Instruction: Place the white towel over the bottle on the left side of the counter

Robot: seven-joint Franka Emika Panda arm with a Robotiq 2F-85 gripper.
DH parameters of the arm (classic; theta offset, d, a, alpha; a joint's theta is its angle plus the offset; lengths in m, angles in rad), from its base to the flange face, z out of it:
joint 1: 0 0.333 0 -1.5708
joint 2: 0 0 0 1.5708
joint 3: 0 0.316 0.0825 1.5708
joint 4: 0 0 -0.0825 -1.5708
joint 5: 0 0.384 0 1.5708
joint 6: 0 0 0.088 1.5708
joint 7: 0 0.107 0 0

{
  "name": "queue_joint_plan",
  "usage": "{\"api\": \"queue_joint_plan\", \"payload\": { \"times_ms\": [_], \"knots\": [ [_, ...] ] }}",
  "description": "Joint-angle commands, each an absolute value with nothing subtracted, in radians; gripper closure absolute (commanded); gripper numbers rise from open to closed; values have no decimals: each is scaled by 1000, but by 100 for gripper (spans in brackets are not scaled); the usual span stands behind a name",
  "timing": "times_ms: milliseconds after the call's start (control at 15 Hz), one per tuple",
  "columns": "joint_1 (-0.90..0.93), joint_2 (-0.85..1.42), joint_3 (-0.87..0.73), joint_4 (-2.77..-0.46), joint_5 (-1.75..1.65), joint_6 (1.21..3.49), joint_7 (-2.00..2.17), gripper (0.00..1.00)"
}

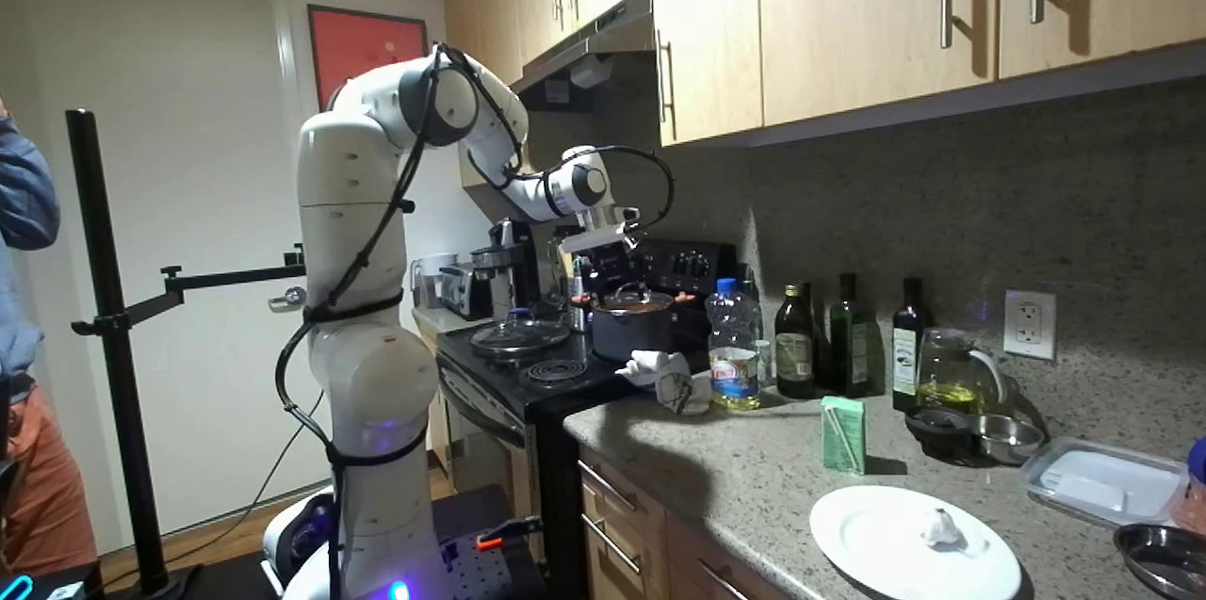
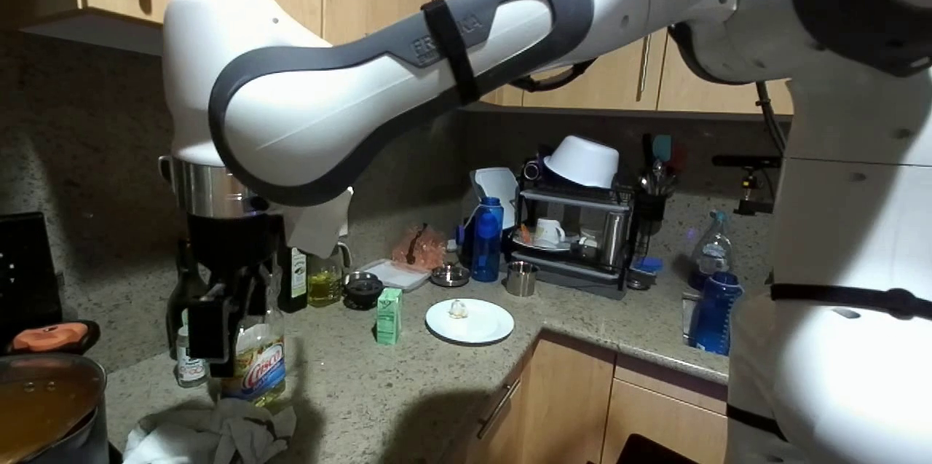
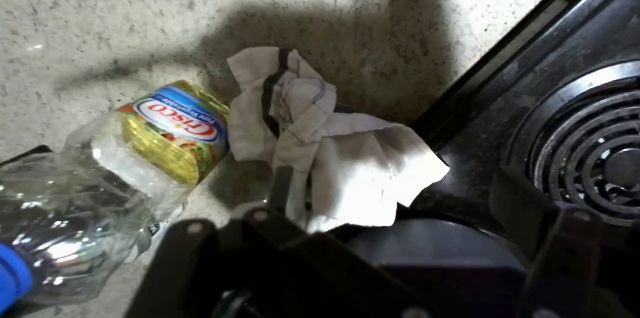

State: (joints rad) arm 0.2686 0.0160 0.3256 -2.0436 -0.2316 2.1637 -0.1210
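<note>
The white towel, with dark stripes, lies crumpled at the counter's edge beside the stove. It also shows in both exterior views. The clear Crisco oil bottle with a blue cap stands upright right beside the towel; it also shows in both exterior views. My gripper is open and empty, its fingers wide apart above the towel and pot side. In an exterior view the gripper hangs above the towel, in front of the bottle; in an exterior view it is dark above the pot.
A lidded pot with orange handles stands on the stove close to the towel. Several dark glass bottles stand along the wall. A green box and a white plate with garlic sit farther along the counter.
</note>
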Motion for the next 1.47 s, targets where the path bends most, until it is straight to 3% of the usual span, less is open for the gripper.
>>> {"api": "queue_joint_plan", "payload": {
  "times_ms": [0, 1400],
  "knots": [
    [284, 101, 318, -1980, -183, 2150, -173, 0],
    [288, 276, 306, -1979, -98, 2272, -235, 0]
  ]
}}
